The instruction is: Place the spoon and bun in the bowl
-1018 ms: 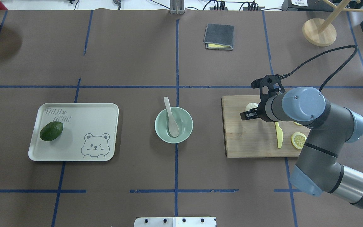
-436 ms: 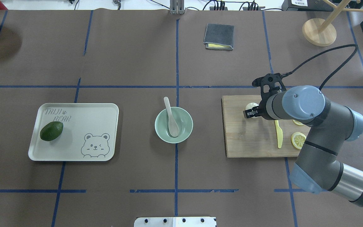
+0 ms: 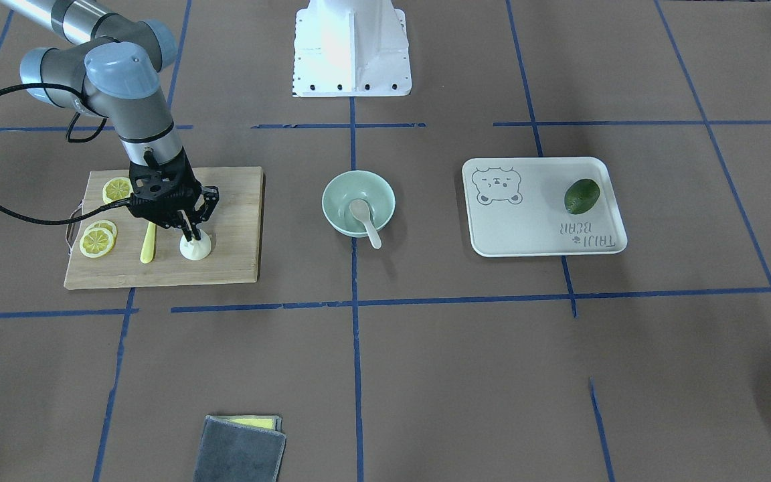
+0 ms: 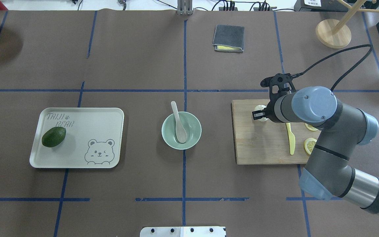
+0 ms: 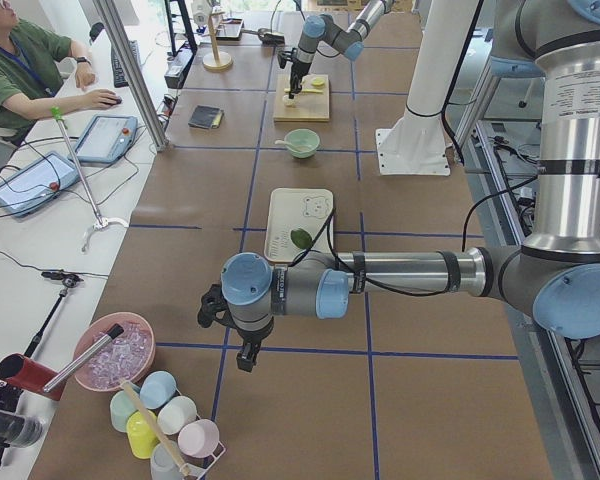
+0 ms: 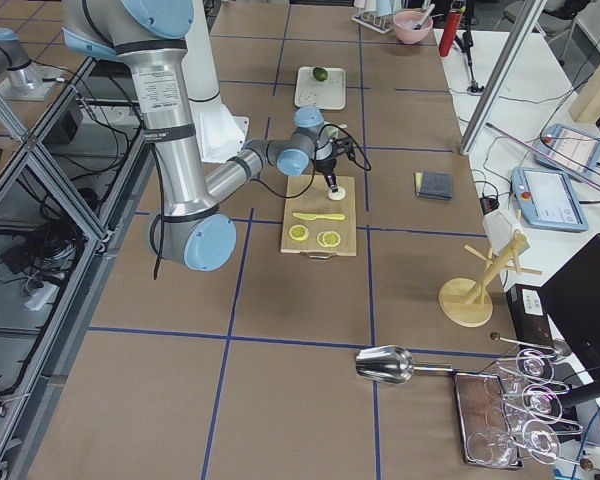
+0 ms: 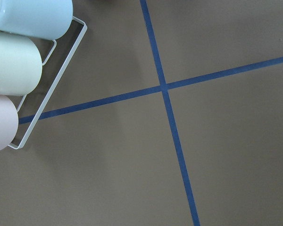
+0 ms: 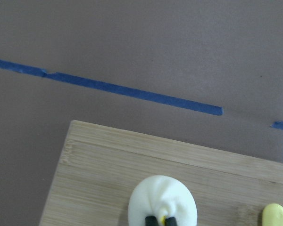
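The right gripper (image 3: 193, 236), nearly closed, pinches the twisted top of the small white steamed bun (image 3: 197, 252) on the wooden board (image 3: 238, 224)

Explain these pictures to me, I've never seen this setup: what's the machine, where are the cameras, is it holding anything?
It is a robot with two arms at a table. Cameras look from overhead, from across the table, from each end and from each wrist. The right gripper pinches the twisted top of the bun, which sits on the cutting board beside a yellow knife and lemon slices. The spoon already lies in the bowl. The left gripper hangs far off near a cup rack; whether it is open I cannot tell.
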Controlling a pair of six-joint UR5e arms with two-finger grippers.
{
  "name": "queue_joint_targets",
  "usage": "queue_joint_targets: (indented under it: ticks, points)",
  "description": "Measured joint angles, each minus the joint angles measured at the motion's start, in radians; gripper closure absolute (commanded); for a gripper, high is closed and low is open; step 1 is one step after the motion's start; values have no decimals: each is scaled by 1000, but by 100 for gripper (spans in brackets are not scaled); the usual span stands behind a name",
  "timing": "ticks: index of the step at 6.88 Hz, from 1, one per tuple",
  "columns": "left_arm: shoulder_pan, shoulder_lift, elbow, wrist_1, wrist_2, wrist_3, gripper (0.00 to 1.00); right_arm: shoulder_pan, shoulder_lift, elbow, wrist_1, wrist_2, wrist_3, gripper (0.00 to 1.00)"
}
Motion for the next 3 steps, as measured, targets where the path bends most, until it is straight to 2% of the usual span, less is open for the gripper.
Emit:
queue_joint_targets:
  ticks: [1,3]
  points:
    - [0,0,0,0,0,0,0,-1,33,20,-29,0,26,100]
    - [0,-3,-2,1,2,-1,0,-25,190,45,-210,-13,111,100]
